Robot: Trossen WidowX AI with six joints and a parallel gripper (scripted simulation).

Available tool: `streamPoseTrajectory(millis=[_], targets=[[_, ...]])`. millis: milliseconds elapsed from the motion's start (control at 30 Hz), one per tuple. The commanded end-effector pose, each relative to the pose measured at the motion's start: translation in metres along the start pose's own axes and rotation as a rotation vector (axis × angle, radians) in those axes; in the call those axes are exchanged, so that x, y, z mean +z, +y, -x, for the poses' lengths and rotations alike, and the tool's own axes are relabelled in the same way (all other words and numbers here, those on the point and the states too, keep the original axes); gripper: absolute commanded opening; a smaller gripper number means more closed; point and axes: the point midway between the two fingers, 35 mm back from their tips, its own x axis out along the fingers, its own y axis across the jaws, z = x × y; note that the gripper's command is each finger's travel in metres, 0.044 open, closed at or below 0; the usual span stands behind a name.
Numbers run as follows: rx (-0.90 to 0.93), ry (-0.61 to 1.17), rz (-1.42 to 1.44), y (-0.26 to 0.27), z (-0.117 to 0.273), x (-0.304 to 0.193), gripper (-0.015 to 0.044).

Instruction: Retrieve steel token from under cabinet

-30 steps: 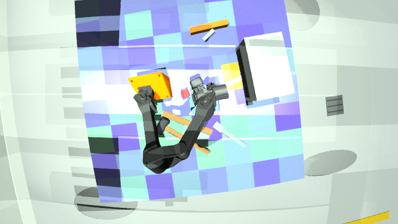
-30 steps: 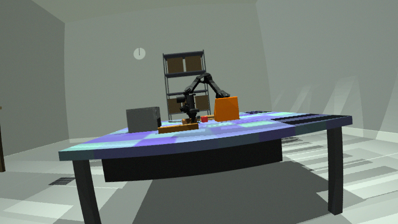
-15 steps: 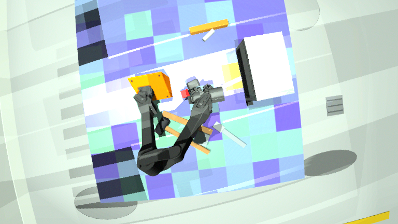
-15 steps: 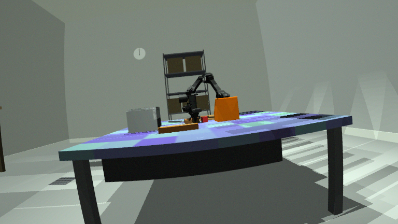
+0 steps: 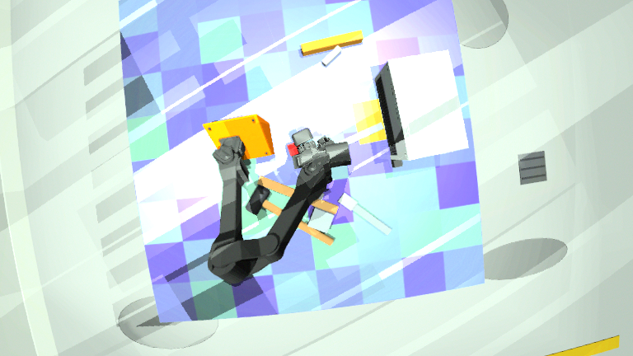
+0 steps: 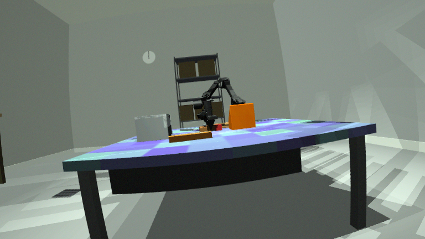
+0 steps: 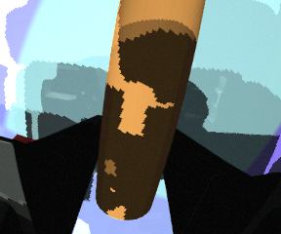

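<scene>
The pale cabinet (image 5: 429, 105) (image 6: 151, 128) stands at the right of the scene 1 view, its dark slotted front facing the arm. The yellow marked area (image 5: 368, 121) lies before that front. I cannot make out the steel token in any view. My gripper (image 6: 211, 128) (image 7: 134, 129) is shut on a round wooden handle (image 7: 152, 54), low over the table and left of the marked area in the scene 1 view. The handle's rounded end shows between the fingers in the wrist view. The rest of the held tool is hidden in the scene 1 view.
A red block (image 5: 293, 149) (image 6: 218, 126) is close beside the gripper. An orange block (image 5: 245, 138) (image 6: 242, 116) stands by the arm base. Wooden sticks (image 5: 275, 185), a black head (image 5: 257, 199), a grey plate (image 5: 321, 220) and a pale tool (image 5: 373, 219) lie nearby. A yellow bar (image 5: 332, 43) (image 6: 190, 136) lies farther off.
</scene>
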Motion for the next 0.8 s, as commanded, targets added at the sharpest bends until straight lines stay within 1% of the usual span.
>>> streamPoseTrajectory(millis=[0, 233, 767], targets=[[-0.002, 0.004, 0.006, 0.0004, -0.0008, -0.0058, 0.0], [-0.002, 0.004, 0.006, -0.0003, -0.0009, -0.0136, 0.0], [-0.001, 0.002, -0.085, -0.0009, 0.001, -0.011, 0.0]])
